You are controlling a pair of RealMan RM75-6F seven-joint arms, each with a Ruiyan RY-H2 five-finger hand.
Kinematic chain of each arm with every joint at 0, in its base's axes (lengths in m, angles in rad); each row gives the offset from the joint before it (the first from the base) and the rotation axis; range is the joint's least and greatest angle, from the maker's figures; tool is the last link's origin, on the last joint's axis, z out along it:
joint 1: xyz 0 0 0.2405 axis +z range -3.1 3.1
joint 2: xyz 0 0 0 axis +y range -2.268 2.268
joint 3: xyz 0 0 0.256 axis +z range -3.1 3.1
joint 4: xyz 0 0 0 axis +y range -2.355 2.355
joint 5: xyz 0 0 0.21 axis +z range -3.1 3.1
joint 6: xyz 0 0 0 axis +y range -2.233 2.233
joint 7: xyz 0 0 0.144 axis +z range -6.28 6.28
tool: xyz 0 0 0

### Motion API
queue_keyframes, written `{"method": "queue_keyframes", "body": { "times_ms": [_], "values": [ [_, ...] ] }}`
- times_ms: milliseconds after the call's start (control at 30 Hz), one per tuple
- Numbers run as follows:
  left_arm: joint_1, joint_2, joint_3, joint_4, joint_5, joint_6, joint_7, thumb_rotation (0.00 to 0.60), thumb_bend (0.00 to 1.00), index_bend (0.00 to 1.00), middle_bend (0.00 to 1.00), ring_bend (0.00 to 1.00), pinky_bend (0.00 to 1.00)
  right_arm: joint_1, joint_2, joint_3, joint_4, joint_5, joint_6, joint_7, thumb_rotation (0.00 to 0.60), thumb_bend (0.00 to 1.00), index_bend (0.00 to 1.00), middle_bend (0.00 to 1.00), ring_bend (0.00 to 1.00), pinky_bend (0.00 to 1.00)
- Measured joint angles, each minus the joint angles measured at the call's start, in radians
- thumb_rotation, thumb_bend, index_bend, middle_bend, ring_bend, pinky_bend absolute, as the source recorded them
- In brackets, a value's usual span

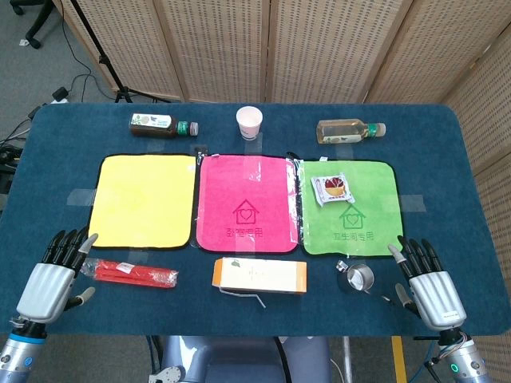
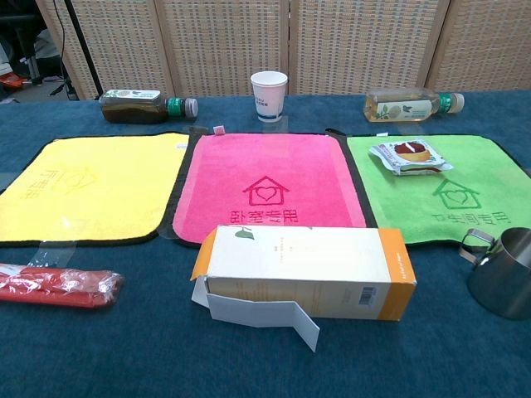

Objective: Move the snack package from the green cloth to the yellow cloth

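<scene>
The snack package (image 1: 332,189) (image 2: 410,157), clear wrap with a red-brown pastry, lies on the far left part of the green cloth (image 1: 363,219) (image 2: 465,186). The yellow cloth (image 1: 144,199) (image 2: 91,182) lies bare at the left of the row. My left hand (image 1: 56,275) is held above the table near the front left edge, fingers apart, holding nothing. Near the front right edge my right hand (image 1: 423,283) is held the same way, just below the green cloth. Neither hand shows in the chest view.
A pink cloth (image 1: 246,203) lies between the two cloths. Behind them are a dark bottle (image 1: 162,124), a paper cup (image 1: 249,123) and a pale bottle (image 1: 349,132). In front lie a red packet (image 1: 134,274), an orange-white box (image 1: 259,276) and a metal cup (image 1: 357,277).
</scene>
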Motion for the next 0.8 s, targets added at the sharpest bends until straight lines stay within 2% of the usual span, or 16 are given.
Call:
{"method": "queue_keyframes", "body": {
  "times_ms": [800],
  "values": [
    [0.010,0.004,0.007,-0.008,0.035,0.034,0.006,0.600,0.12,0.00,0.00,0.00,0.00,0.001,-0.002,-0.002,0.001,-0.004,0.001,-0.002,0.600,0.47,0.02,0.00,0.00,0.00]
  ]
}}
